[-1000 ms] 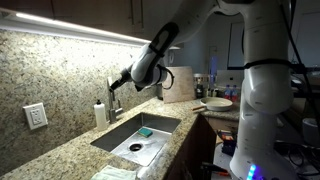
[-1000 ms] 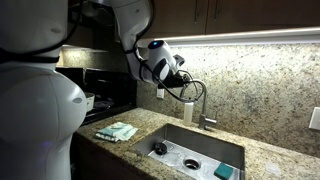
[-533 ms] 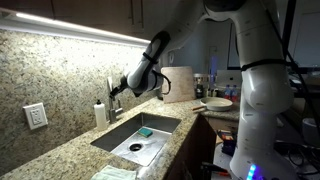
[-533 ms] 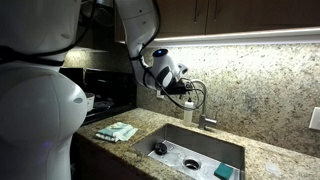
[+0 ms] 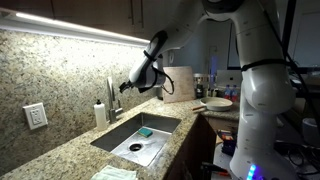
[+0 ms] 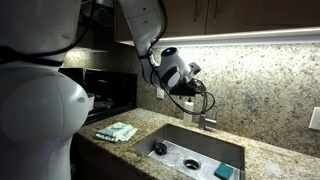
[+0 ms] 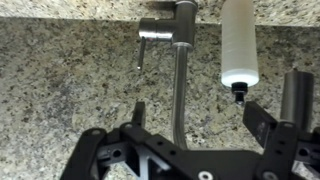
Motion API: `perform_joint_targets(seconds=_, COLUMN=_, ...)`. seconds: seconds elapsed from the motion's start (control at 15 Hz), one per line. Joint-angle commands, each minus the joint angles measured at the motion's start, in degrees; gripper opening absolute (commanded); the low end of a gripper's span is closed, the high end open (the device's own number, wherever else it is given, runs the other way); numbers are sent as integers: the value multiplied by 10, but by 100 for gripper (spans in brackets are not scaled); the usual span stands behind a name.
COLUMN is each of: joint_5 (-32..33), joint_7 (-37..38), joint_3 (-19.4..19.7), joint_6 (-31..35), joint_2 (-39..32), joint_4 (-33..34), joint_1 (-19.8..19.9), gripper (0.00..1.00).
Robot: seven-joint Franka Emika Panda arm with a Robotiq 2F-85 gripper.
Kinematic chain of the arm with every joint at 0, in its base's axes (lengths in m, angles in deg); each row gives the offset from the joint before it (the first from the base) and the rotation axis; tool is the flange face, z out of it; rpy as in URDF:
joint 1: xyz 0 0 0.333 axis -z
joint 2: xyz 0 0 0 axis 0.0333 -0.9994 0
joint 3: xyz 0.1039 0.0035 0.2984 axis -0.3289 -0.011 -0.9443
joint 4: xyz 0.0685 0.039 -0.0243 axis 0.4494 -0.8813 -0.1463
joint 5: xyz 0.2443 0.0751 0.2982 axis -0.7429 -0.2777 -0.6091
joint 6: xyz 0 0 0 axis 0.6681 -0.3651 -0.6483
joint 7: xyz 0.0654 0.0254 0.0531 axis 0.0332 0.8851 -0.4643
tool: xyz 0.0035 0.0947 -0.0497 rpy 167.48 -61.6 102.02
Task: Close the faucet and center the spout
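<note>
"So, has the gripper [image 7: 198, 122] got hold of the faucet [image 7: 180, 20]?"

"No. In the wrist view its fingers [image 7: 138, 115] stand apart, and the spout [image 7: 180, 90] runs between them. It touches neither and sits nearer one finger than the other. The lever handle [image 7: 152, 35] sticks out sideways from the tap body, clear of the gripper."

"Tight in there?"

"On one side, yes. The white soap dispenser [image 7: 237, 45] stands just beside the faucet, and its dark nozzle is close to the far finger. Behind everything is the granite backsplash [image 6: 260, 85]. Out over the sink basin [image 6: 225, 148] the space is open."

"What do the outside cameras add?"

"In both exterior views the gripper hangs up by the arch of the spout, above the back edge of the sink. The arm [image 5: 160, 45] comes down to it from overhead. In an exterior view a blue sponge [image 5: 146, 131] lies in the basin, and a wall outlet [image 5: 36, 116] sits well off along the backsplash. In an exterior view a green cloth [image 6: 117, 131] lies on the counter [image 6: 140, 122], well apart from the tap. Neither outside camera shows the gap between the fingers, which only the wrist camera gives. The basin falls outside the wrist picture."
</note>
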Motion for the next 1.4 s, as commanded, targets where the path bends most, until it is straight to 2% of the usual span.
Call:
perform_joint_targets(seconds=0.0, joint_5=-38, joint_7=9, joint_3=24, joint_6=0, joint_2=19, joint_4=-17, joint_1=-7, gripper=100)
perform_joint_targets(seconds=0.27, joint_5=-60, joint_7=8, joint_3=40, joint_6=0, joint_2=24, joint_4=-22, joint_1=-8, gripper=100)
perform_joint_targets(seconds=0.47, joint_5=-55, joint_7=4, joint_3=31, joint_6=-6, joint_2=29, joint_4=-40, joint_1=-9, gripper=100)
perform_joint_targets(seconds=0.8, joint_5=-44, joint_7=-6, joint_3=43, joint_6=-175, joint_2=68, joint_4=-94, joint_1=-19, gripper=100)
perform_joint_targets(seconds=0.87, joint_5=37, joint_7=59, joint_3=28, joint_6=-207, joint_2=75, joint_4=-109, joint_1=12, gripper=100)
perform_joint_targets(seconds=0.93, joint_5=-8, joint_7=11, joint_3=48, joint_6=-243, joint_2=79, joint_4=-109, joint_1=-19, gripper=100)
perform_joint_targets(seconds=1.13, joint_5=50, joint_7=42, joint_3=52, joint_6=-331, joint_2=87, joint_4=-114, joint_1=-23, gripper=100)
perform_joint_targets(seconds=1.2, joint_5=83, joint_7=60, joint_3=21, joint_6=-349, joint_2=93, joint_4=-115, joint_1=6, gripper=100)
perform_joint_targets(seconds=1.33, joint_5=114, joint_7=66, joint_3=8, joint_6=-367, joint_2=108, joint_4=-117, joint_1=1, gripper=100)
